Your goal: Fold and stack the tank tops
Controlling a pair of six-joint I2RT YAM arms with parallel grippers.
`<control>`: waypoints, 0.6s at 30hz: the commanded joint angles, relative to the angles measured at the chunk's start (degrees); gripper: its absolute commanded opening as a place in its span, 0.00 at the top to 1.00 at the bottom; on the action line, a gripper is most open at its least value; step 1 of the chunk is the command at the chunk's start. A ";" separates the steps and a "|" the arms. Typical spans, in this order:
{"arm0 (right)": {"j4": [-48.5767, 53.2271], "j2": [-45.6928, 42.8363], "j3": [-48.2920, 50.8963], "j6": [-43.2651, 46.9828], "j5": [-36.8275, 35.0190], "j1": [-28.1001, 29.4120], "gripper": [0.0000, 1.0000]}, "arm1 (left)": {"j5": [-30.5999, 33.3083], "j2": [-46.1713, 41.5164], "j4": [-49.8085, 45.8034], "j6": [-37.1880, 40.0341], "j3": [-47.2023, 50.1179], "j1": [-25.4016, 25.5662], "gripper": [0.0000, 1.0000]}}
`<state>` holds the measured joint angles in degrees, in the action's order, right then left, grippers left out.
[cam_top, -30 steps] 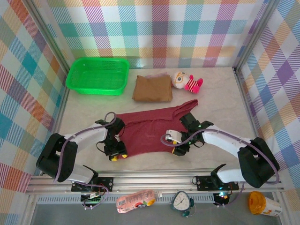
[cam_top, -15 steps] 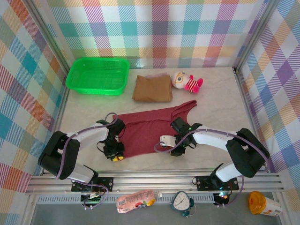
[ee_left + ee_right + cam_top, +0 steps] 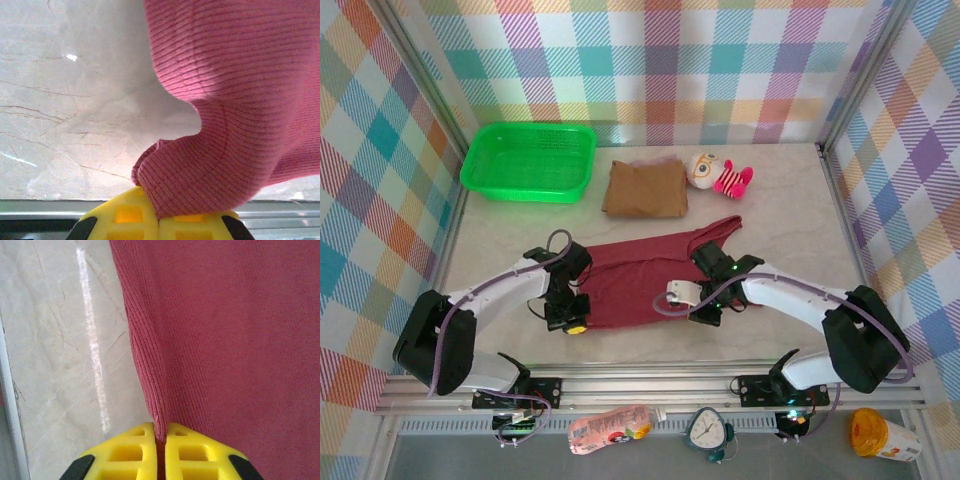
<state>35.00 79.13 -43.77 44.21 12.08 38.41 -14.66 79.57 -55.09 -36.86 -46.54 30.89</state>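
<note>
A dark maroon-red tank top (image 3: 635,275) lies spread flat in the middle of the table. My left gripper (image 3: 575,326) is shut on its near left corner; in the left wrist view the yellow fingertips (image 3: 125,220) pinch a bunched fold of the ribbed maroon cloth (image 3: 240,110). My right gripper (image 3: 702,318) is shut on the near right edge, and in the right wrist view the hem of the maroon cloth (image 3: 225,340) runs down between the closed yellow fingertips (image 3: 130,455). A tan-brown tank top (image 3: 645,189) lies folded at the back centre.
A green basket (image 3: 530,160) stands at the back left. A pink-and-white striped plush toy (image 3: 717,174) lies right of the tan-brown top. The metal rail (image 3: 650,380) runs along the near table edge. Plaid walls enclose the table on three sides.
Both grippers have closed on the near edge of the maroon-red top. The near edge has drawn up slightly off the table, and the right arm has shifted a little.
</note>
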 commanded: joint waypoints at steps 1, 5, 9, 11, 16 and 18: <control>4.90 2.28 -3.99 1.08 5.04 -2.39 0.92 | -1.78 -0.37 -2.41 -0.75 -1.95 -1.36 0.98; 7.85 5.90 -7.86 2.11 8.30 -5.72 0.92 | -2.59 -0.51 -2.64 -0.34 -3.76 -3.88 0.95; 8.75 9.04 -10.80 2.18 10.35 -7.75 0.92 | -3.43 1.20 -3.16 1.08 -5.56 -5.61 0.93; 9.14 10.55 -12.09 2.14 10.82 -8.16 0.93 | -3.75 2.14 -3.18 1.64 -6.06 -6.07 0.92; 8.85 13.15 -13.75 1.92 12.10 -9.47 0.92 | -3.42 3.14 -4.08 2.49 -8.14 -7.58 0.91; 8.85 13.38 -14.15 1.84 12.89 -9.74 0.93 | -3.68 2.94 -4.62 2.43 -8.60 -7.74 0.91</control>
<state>42.11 91.88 -56.40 45.08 21.12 29.15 -17.54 82.54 -57.04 -35.38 -53.21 23.99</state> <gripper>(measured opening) 0.078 0.094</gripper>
